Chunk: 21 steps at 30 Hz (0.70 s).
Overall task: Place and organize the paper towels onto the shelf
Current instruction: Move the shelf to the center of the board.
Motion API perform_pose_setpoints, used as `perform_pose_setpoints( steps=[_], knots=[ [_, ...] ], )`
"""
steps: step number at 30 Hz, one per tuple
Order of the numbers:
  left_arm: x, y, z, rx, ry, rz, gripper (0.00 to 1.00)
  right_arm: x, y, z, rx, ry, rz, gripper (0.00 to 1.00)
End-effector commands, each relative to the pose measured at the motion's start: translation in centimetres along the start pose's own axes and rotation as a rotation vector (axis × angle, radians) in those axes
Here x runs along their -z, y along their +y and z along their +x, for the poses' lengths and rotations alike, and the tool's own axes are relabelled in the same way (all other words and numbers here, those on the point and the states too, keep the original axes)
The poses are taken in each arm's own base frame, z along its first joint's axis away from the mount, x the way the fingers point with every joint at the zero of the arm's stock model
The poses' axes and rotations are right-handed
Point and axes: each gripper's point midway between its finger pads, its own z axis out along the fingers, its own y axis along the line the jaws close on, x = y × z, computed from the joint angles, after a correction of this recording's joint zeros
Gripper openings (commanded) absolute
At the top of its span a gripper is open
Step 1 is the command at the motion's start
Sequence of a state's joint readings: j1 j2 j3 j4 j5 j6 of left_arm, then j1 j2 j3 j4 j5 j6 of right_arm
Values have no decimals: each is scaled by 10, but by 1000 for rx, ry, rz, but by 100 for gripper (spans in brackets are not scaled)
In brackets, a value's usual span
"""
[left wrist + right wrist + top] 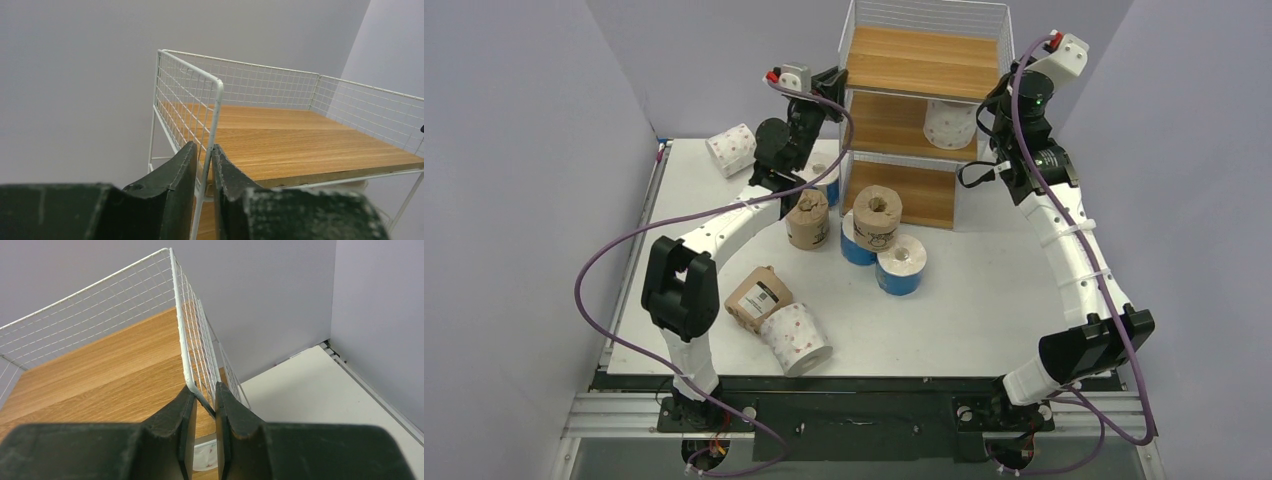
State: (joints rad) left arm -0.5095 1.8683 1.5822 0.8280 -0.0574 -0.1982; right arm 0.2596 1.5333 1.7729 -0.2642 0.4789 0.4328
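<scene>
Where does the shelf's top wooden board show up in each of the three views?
Top external: the light-brown wooden top board of the white wire shelf sits at top centre.
Left wrist: the board fills the right half, mid-height.
Right wrist: the board fills the left half.
Shared landmark: the white wire mesh rail edging the board.

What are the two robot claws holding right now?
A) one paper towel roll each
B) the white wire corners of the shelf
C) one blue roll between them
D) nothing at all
B: in the wrist views the left gripper and the right gripper each pinch a white wire corner post of the shelf by its top board; no roll is in either.
</scene>
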Motion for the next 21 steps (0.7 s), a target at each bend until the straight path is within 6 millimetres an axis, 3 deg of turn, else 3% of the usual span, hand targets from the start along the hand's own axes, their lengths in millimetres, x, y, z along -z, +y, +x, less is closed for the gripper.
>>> perform_pose_setpoints(
  steps=[1, 2, 4, 10, 11, 14, 15, 16, 21],
  knots=[
    [0, 11, -1, 12, 13, -35, 26, -3, -22, 78, 37, 228, 64, 0],
    [0, 10, -6, 13, 5, -33, 30, -2, -23, 76, 31, 226, 65, 0],
    [2, 8, -13, 19, -4, -30, 51, 2, -26, 72, 28, 229, 70, 9],
    [7, 1, -38, 43, -38, -20, 92, 18, -31, 55, 12, 214, 70, 50],
    [9, 0, -48, 47, -53, -20, 98, 21, -31, 50, 9, 208, 68, 53],
    [18, -1, -62, 64, -67, -30, 97, 33, -36, 41, 5, 204, 71, 61],
    [22, -3, -79, 67, -93, -30, 96, 40, -39, 34, -9, 191, 73, 63],
    [27, -1, -78, 71, -86, -43, 96, 48, -41, 24, -23, 171, 68, 65],
    [67, 3, -121, 105, -134, -101, 96, 82, -55, 14, -72, 140, 49, 66]
  ],
)
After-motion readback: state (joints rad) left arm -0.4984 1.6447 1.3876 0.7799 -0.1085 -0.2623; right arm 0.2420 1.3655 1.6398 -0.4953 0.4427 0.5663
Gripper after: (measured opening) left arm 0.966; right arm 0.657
